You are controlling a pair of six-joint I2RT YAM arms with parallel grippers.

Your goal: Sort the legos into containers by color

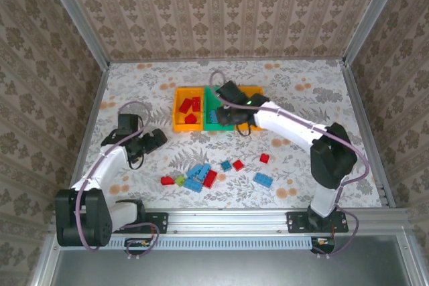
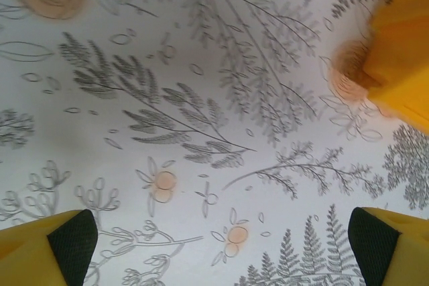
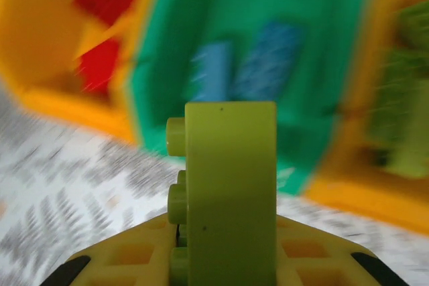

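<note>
My right gripper [image 3: 224,269] is shut on a lime green lego [image 3: 228,192] that stands on edge, studs to the left. It hangs just in front of the containers: a left orange bin [image 1: 179,113] with red legos [image 1: 190,106], a green bin [image 3: 268,5] with blue legos [image 3: 271,58], and a right orange bin [image 3: 375,192] with lime legos [image 3: 409,98]. In the top view the right gripper [image 1: 236,122] is at the green bin's [image 1: 213,124] near edge. Loose red, blue and lime legos [image 1: 201,175] lie on the table. My left gripper [image 1: 159,138] is open over bare cloth.
The floral tablecloth [image 1: 295,165] covers the table, walled on three sides. Loose bricks include a red one [image 1: 264,158] and a blue one [image 1: 263,179] toward the right. In the left wrist view, the orange bin's corner [image 2: 402,51] sits at upper right, beyond the open fingertips [image 2: 70,246].
</note>
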